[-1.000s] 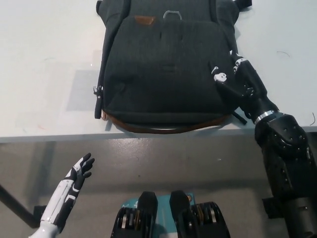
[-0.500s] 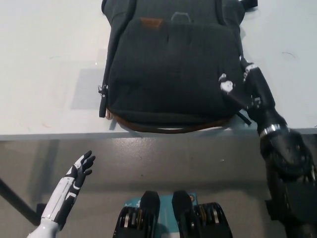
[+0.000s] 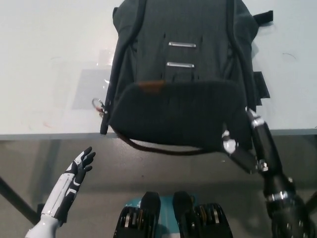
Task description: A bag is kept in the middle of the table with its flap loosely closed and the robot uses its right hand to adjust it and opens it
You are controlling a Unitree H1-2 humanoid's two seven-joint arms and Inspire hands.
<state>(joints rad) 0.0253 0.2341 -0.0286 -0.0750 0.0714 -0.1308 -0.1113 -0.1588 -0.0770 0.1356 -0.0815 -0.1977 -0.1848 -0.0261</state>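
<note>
Dark grey woven-fabric backpack lies flat on the pale grey table, top end cut off by the upper picture edge. Its near end hangs past the table's front edge, so the lower flap sits over the floor gap. The flap is a rounded dark panel with a small brown leather patch near its upper left; along its underside runs a thin brown leather-like trim curving below the table line. Two short silver metal bars sit one above the other on the bag's body above the flap. Raised dark piping runs down both sides of the body. A metal ring or clip shows at the bag's left side on the table; its exact shape is hard to read. Black strap ends stick out at the bag's upper right, another dark strap piece lies just right of the bag.

Black right hand meets the flap's lower right corner, above table level, the forearm running down to the bottom right. Black on dark fabric: the fingers merge with the bag, likely pinching the flap corner, but cannot tell whether they are closed on it. A white-silver piece shows on the hand by the corner.

White left hand rests low at the lower left, off the table over the grey floor, holding nothing, dark fingers spread and pointing up.
</note>
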